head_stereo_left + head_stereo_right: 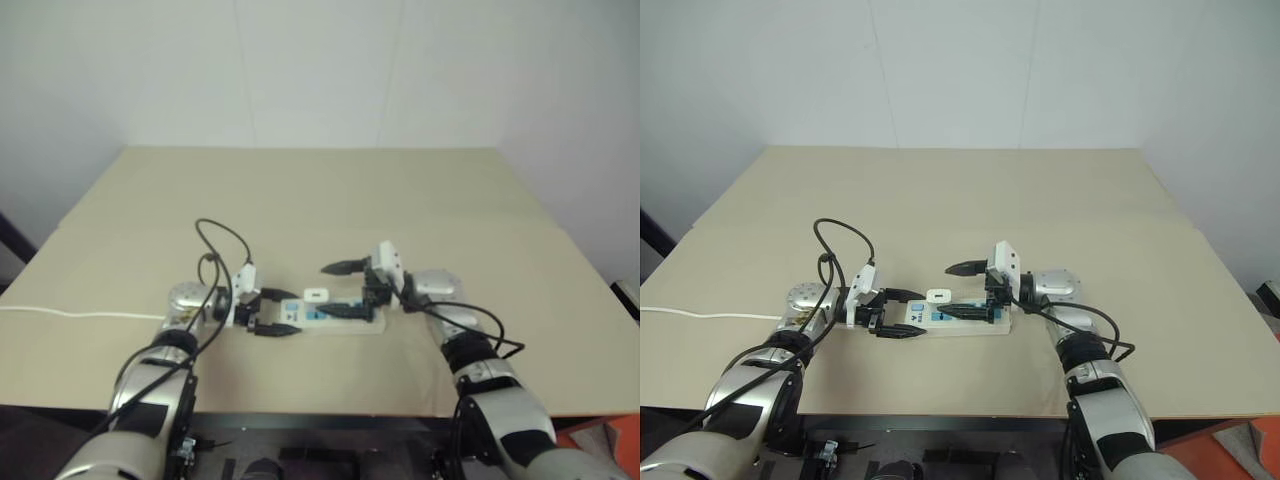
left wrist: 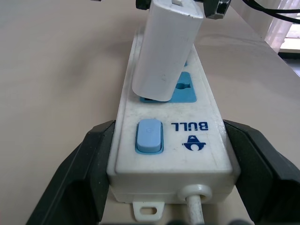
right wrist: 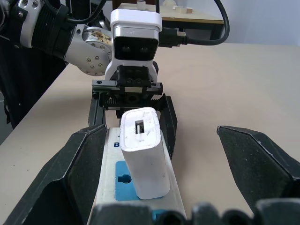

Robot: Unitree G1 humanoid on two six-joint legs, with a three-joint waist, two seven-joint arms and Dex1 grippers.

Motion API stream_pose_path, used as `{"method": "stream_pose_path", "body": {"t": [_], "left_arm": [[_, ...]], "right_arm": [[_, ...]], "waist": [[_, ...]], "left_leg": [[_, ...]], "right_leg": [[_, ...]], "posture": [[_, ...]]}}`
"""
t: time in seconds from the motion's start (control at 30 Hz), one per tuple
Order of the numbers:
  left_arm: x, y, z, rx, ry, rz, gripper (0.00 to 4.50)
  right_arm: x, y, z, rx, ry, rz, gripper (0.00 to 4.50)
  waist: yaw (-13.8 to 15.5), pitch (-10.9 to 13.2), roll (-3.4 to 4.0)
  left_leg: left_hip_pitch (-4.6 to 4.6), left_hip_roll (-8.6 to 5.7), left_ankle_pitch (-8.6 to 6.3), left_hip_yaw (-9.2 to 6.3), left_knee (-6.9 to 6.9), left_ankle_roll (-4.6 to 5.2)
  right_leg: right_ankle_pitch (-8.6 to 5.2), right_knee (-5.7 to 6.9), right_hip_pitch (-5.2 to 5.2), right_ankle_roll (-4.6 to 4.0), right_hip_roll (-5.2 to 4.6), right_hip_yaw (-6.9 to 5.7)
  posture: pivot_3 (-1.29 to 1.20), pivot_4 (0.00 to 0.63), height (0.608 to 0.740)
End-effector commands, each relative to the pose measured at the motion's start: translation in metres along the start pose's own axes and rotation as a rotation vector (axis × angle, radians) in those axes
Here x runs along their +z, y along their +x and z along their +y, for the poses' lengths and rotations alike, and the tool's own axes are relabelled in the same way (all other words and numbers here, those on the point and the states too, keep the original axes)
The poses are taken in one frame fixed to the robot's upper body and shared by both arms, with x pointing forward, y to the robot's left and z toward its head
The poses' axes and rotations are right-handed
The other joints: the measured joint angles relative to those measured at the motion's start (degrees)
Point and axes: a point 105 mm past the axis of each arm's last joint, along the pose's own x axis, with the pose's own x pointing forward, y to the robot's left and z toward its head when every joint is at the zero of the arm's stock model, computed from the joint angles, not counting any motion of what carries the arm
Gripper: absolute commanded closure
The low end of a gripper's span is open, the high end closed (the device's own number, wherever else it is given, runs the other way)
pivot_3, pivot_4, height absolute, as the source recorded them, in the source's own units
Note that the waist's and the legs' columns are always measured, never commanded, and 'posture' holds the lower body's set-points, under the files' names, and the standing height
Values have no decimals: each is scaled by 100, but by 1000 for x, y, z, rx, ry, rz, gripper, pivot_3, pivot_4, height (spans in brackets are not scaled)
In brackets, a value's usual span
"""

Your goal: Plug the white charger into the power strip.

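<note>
Standing in one power strip point(image 2: 171, 140), one white charger point(image 2: 166, 51).

A bare test lab: plain white walls point(image 1: 320, 70) and one beige table point(image 1: 320, 190).

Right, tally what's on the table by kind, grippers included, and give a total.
Charger: 1
Power strip: 1
Cord: 1
Grippers: 2, left gripper and right gripper
Total: 5
</note>
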Motion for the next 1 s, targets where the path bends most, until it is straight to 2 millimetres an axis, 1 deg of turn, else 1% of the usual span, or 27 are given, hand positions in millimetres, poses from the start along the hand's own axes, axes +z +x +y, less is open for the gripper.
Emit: {"method": "stream_pose_path", "body": {"t": [0.03,0.33,0.43,0.53,0.7,0.73,1.0], "left_arm": [[-5,4,-4,-39,-9,33,1253],[-6,4,-5,-36,-10,30,1253],[-7,2,-5,-32,-11,33,1253],[-7,1,-5,-29,-11,33,1253],[-7,0,-5,-26,-10,33,1253],[-7,0,-5,-26,-10,35,1253],[-8,-2,-5,-26,-7,46,1253]], "right_arm": [[12,3,-1,7,-36,-36,45],[7,10,4,20,-38,-32,45],[5,12,6,20,-42,-33,651],[2,13,5,10,-48,-32,1511],[0,13,4,-4,-47,-34,3309],[-1,13,4,-3,-47,-34,3374],[-1,12,6,13,-55,-40,3380]], "waist": [[0,0,0],[1,0,0],[1,0,0],[-1,0,0],[-2,0,0],[-2,0,0],[-6,0,0]], "left_leg": [[0,0,0,0,0,0],[-2,0,0,0,0,0],[-2,0,0,0,0,0],[-2,0,0,0,0,0],[-3,0,0,0,0,0],[-3,0,0,0,0,0],[-3,0,0,0,0,0]], "right_leg": [[0,0,0,0,0,0],[0,0,-2,0,0,0],[0,1,-3,0,0,0],[0,1,-4,0,0,0],[0,1,-6,0,0,0],[0,2,-6,-1,0,1],[0,2,-6,-1,0,1]], "posture": [[0,150,740],[0,150,740],[0,150,740],[0,150,740],[0,150,740],[0,150,740],[0,150,740]]}}
